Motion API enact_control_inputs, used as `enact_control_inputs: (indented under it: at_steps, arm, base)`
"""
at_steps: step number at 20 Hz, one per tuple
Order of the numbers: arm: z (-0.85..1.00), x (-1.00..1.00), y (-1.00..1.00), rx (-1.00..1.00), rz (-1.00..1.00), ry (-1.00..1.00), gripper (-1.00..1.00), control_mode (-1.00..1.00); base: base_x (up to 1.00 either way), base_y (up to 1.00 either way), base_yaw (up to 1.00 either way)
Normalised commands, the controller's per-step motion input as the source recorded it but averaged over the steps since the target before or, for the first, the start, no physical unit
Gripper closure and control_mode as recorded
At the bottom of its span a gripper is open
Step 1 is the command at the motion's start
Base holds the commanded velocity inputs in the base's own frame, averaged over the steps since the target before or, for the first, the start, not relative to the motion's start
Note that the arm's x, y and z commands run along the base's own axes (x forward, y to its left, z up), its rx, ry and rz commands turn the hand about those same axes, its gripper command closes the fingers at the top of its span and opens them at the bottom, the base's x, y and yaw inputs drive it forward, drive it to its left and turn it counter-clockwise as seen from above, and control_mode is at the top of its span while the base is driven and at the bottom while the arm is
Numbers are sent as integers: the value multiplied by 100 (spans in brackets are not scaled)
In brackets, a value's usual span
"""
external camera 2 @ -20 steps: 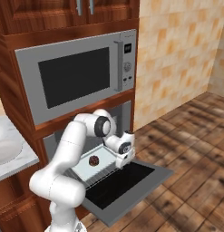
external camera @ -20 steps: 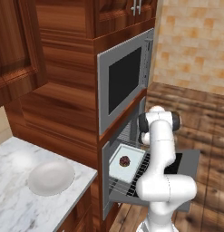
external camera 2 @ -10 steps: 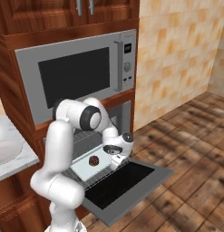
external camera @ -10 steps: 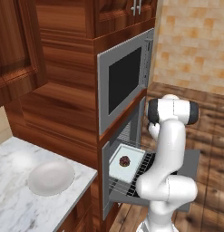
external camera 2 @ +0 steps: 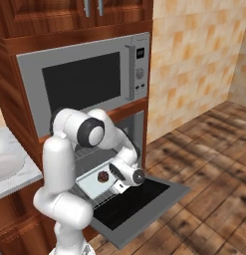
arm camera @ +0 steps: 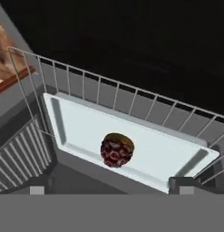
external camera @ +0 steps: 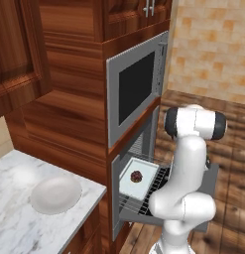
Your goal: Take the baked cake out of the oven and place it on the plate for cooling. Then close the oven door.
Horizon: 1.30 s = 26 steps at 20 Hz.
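Dark pincer (arm camera: 111,191) tips stand apart, holding nothing, just short of the baked cake (arm camera: 116,149); it sits on the pale baking tray (arm camera: 172,152) on the pulled-out wire rack (arm camera: 109,93) of the oven (external camera: 139,163); reaching step; next, advance and close around it; the plate (external camera: 55,193) waits on the marble worktop (external camera: 15,228).

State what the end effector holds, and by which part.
Nothing is held. The end effector is open, short of the baked cake, which sits on the baking tray.
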Motion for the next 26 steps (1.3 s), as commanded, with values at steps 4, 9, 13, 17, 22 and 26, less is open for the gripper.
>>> enact_control_inputs:
  at_steps: [4, 9, 13, 17, 22, 26]
  arm:
    - [71, 54, 0, 44, 20, 25, -100, -100]
    - [-3, 42, 3, 25, 43, 25, -100, -100]
    - [-63, 2, 40, 2, 41, -6, -100, -100]
    - [-71, 0, 43, 7, 38, -12, -100, -100]
    - [-19, 31, 18, 14, 12, 4, -100, -100]
    - [-30, 31, 0, 16, 1, 17, -100, -100]
  base:
    - [0, 0, 0]
    - [0, 0, 0]
    - [0, 0, 0]
    - [0, 0, 0]
    - [0, 0, 0]
    - [0, 0, 0]
